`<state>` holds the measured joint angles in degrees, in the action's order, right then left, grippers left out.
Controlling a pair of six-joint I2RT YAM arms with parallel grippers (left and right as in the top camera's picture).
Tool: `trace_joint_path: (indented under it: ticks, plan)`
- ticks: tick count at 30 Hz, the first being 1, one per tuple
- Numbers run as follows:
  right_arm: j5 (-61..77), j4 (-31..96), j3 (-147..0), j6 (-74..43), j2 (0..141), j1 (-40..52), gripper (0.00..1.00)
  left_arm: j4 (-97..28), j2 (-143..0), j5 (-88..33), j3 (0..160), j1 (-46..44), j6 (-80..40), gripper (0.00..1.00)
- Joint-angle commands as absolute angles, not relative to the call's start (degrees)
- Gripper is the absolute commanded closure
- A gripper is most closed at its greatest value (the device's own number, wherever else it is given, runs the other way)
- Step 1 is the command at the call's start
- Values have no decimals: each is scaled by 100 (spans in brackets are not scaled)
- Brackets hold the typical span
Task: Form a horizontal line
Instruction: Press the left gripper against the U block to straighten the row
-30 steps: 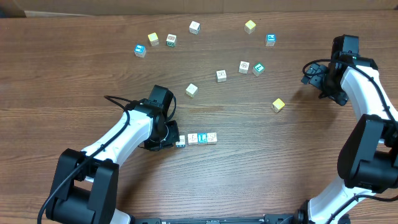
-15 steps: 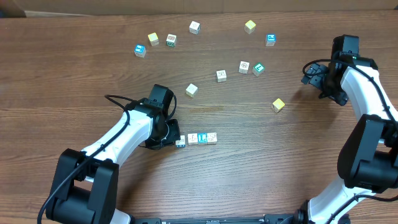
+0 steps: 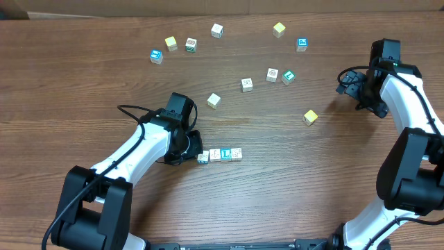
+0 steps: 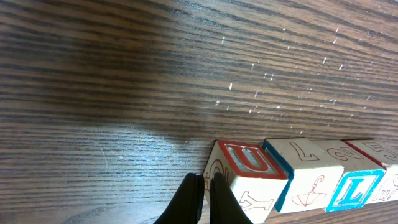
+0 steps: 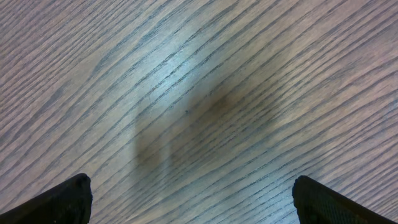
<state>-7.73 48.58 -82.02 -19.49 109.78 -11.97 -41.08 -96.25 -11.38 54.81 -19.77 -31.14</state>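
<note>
Nearest the robot, the left end effector (image 4: 202, 194), pinched shut and holding nothing, sits with its tips against the end cube (image 4: 247, 169) of the horizontal line (image 3: 220, 154). The line lies low on the tabletop (image 3: 291, 201), just right of that arm. The end cube looks slightly askew to its neighbours (a red "U" on its far side), so a push off its centre could spin it out or buckle the row. Too hard a shove might slide all four cubes. Farther back, a yellow cube (image 3: 310, 117) and a pale cube (image 3: 214, 101) lie well apart from the row. At the far right, the right end effector (image 5: 193, 202) hangs spread wide over bare wood.
</note>
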Motion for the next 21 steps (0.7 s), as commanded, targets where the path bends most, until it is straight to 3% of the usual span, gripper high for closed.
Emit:
trace_joint_path:
  ticks: [1, 21]
  plan:
    - [-790, 4827, -8322, -1942, 10855, -1197, 0, -4132, -9638, -1205, 5610, -1946, -3135, 96]
    - [-790, 4827, -8322, -1942, 10855, -1197, 0, -4646, -9638, -1476, 5610, -1953, -3236, 96]
